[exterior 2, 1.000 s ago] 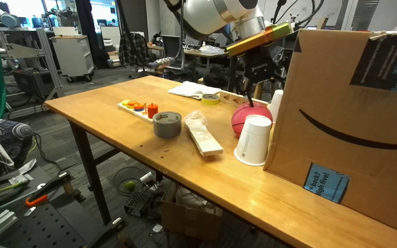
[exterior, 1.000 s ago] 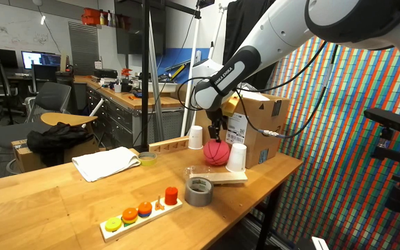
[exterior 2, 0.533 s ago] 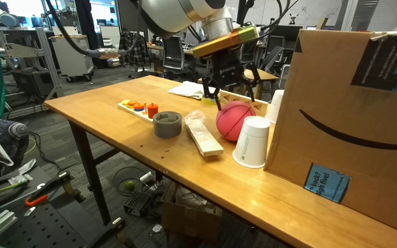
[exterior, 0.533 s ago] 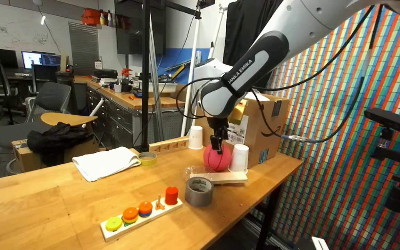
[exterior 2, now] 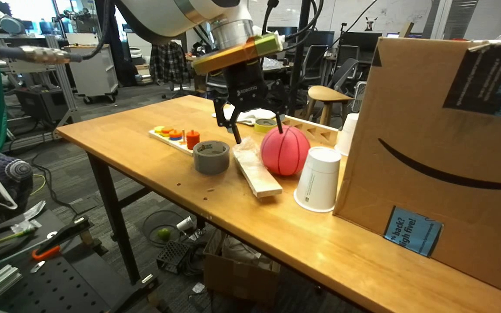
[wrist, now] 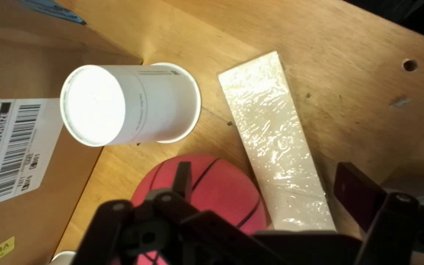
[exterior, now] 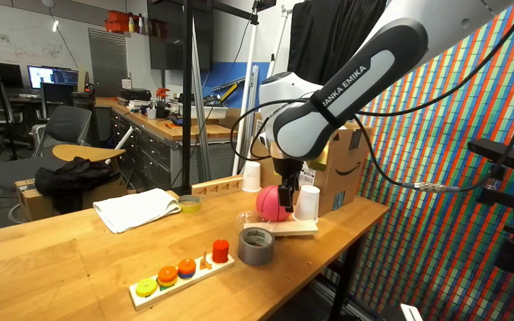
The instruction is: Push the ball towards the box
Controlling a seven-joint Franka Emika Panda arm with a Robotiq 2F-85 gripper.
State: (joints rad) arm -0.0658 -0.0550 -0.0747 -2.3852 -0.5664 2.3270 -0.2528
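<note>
Pink and dark-seamed, the ball (exterior: 269, 204) is rolling slightly away from the box (exterior: 346, 183) in an exterior view, while a white cup (exterior: 307, 203) is standing beside the box. In an exterior view, the gripper (exterior 2: 259, 136) is also moving away from the box, its fingers standing wide apart and holding nothing, one overlapping the ball, the other hanging farther from the box. In the wrist view, tabletop (wrist: 112, 169) is showing between box and ball; that gap is probably growing, going against the task unless the gripper is getting behind the ball for a push.
</note>
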